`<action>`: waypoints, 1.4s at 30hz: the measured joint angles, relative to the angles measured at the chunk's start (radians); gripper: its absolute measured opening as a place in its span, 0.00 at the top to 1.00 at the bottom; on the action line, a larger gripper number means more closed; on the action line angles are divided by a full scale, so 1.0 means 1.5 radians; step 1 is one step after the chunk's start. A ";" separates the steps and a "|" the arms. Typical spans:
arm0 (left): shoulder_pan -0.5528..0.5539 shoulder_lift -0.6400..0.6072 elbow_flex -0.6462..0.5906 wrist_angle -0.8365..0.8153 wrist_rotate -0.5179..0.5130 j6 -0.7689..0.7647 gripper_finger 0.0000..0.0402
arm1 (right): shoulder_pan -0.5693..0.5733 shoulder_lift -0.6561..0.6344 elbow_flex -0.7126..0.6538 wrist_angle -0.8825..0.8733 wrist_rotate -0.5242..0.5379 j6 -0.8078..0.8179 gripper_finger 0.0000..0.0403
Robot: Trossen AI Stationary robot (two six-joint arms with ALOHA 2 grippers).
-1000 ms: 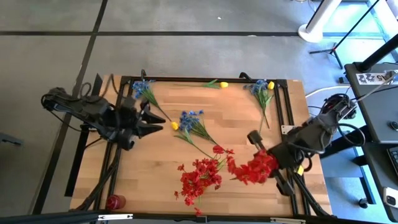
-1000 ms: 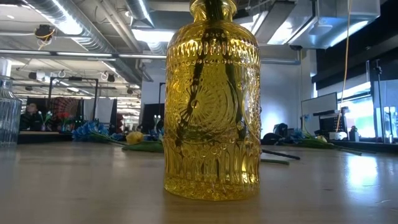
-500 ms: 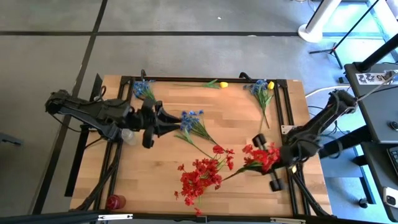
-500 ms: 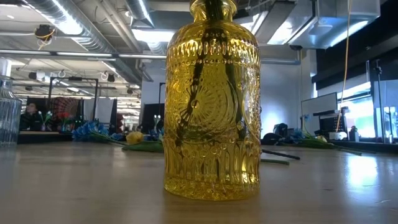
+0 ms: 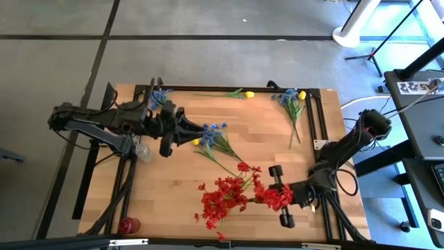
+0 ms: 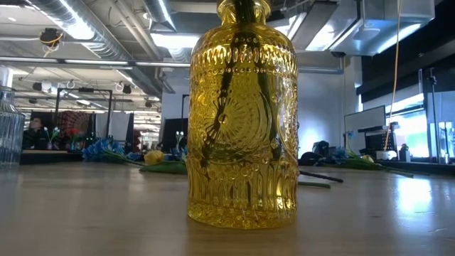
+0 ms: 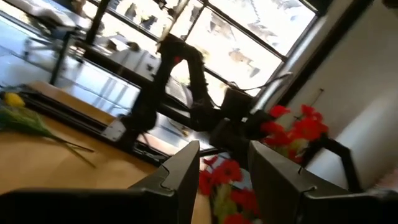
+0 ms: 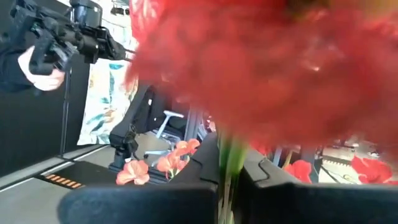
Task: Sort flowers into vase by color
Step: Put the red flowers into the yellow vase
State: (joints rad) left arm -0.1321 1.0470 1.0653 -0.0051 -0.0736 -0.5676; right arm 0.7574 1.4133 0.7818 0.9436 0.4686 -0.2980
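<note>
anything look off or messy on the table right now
Nothing is damaged or spilled. Loose flowers lie scattered: blue sprigs, a yellow bloom at the far edge; red ones stand in the amber vase. The right pincer is shut on a red sprig; the left pincer is open near the blue sprigs.

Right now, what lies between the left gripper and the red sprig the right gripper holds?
In the high view, the blue sprig lies between left gripper and red sprig in right gripper.
</note>
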 joint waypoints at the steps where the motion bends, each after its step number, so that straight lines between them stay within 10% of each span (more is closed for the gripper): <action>1: 0.001 0.000 0.000 0.001 0.020 0.000 0.67 | 0.000 0.004 0.000 0.001 0.000 0.004 0.98; 18: -0.005 -0.081 0.001 0.004 0.166 -0.001 0.67 | -0.007 0.110 0.086 -0.003 0.083 0.018 0.98; 42: -0.012 -0.096 0.000 -0.042 0.167 0.054 0.67 | -0.003 0.113 0.133 -0.090 0.100 0.124 0.98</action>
State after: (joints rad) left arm -0.1509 0.9024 1.0659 -0.0677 0.1766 -0.4873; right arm 0.7525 1.5822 0.9810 0.8086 0.6181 -0.1119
